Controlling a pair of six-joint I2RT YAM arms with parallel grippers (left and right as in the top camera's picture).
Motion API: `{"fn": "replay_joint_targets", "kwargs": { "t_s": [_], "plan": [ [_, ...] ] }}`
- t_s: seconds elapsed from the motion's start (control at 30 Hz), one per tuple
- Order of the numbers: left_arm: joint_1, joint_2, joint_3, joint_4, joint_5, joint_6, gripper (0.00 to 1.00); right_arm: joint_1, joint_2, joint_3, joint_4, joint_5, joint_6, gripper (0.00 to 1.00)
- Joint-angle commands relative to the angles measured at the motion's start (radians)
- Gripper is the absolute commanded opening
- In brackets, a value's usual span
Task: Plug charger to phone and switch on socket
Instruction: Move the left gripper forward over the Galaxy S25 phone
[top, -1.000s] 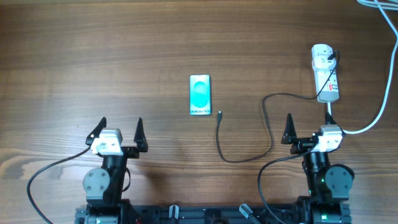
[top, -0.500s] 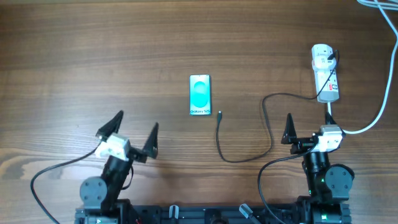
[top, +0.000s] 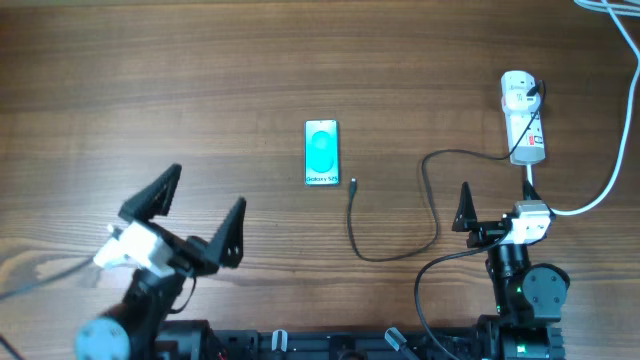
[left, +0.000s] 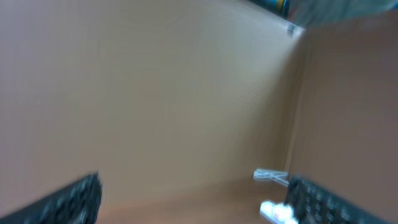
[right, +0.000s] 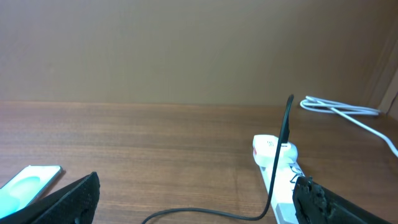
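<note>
Wood-grain counter (top: 150, 80) is laid out for plugging: phone (top: 321, 152) flat at centre, charger (top: 351, 215) tip left just beside it, socket (top: 522, 130) parked at the right edge. Jaws of left gripper (top: 204, 190) and right gripper (top: 497, 200) are held wide, nothing grasped.

- The left gripper (top: 208, 186), lower left of the overhead view, has two black wedge-shaped fingers (top: 152, 193) tapering to points, fixed to a white block (top: 135, 246).
- The left arm (top: 150, 300) below it is black, with a blurred blue-grey round joint (top: 100, 340) at the bottom left corner.
- The right gripper (top: 498, 205), lower right, shows a black pointed finger (top: 464, 205) and a white block (top: 530, 222).
- The right arm (top: 510, 262) is made of black cylinders with a grey round joint face (top: 545, 285) and a small green light (top: 519, 291).
- A thin black robot cable (top: 418, 295) loops out from the right arm.
- A black base rail (top: 330, 345) runs along the bottom edge.
- In the right wrist view, the dark fingers (right: 68, 202) have finely textured faces.
</note>
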Motion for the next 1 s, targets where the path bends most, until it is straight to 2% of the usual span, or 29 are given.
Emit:
{"fn": "replay_joint_targets", "kwargs": {
  "t_s": [0.0,0.07,0.13,0.2,0.27,0.4,0.5,0.67,0.77,0.8,0.97],
  "plan": [
    [-0.004,0.252,0.336,-0.438,-0.137,0.042,1.00,-0.002,-0.005,-0.001,0.003,0.016,-0.012,1.00],
    [-0.004,0.405,0.513,-0.698,-0.202,0.051,1.00,-0.002,-0.005,-0.001,0.003,0.016,-0.012,1.00],
    [-0.004,0.554,0.668,-0.880,-0.178,0.051,1.00,-0.002,-0.005,-0.001,0.003,0.016,-0.012,1.00],
    [-0.004,0.658,0.769,-0.977,-0.119,0.048,1.00,-0.002,-0.005,-0.001,0.003,0.016,-0.012,1.00],
    [-0.004,0.760,0.859,-1.051,-0.024,0.049,1.00,-0.002,-0.005,-0.001,0.003,0.016,-0.012,1.00],
    [-0.018,0.887,0.944,-1.107,0.017,0.051,1.00,-0.002,-0.005,-0.001,0.003,0.016,-0.011,1.00],
    [-0.080,0.988,1.004,-1.201,-0.063,0.043,0.99,-0.002,-0.005,-0.001,0.003,0.016,-0.012,1.00],
    [-0.225,1.181,1.146,-1.387,-0.318,-0.067,1.00,-0.002,-0.005,-0.001,0.003,0.016,-0.012,1.00],
    [-0.275,1.298,1.255,-1.473,-0.341,-0.088,1.00,-0.002,-0.005,-0.001,0.003,0.016,-0.012,1.00],
    [-0.301,1.410,1.355,-1.557,-0.342,-0.092,1.00,-0.002,-0.005,-0.001,0.003,0.016,-0.012,1.00],
    [-0.320,1.536,1.386,-1.616,-0.341,-0.092,1.00,-0.002,-0.005,-0.001,0.003,0.016,-0.012,1.00]
  ]
}}
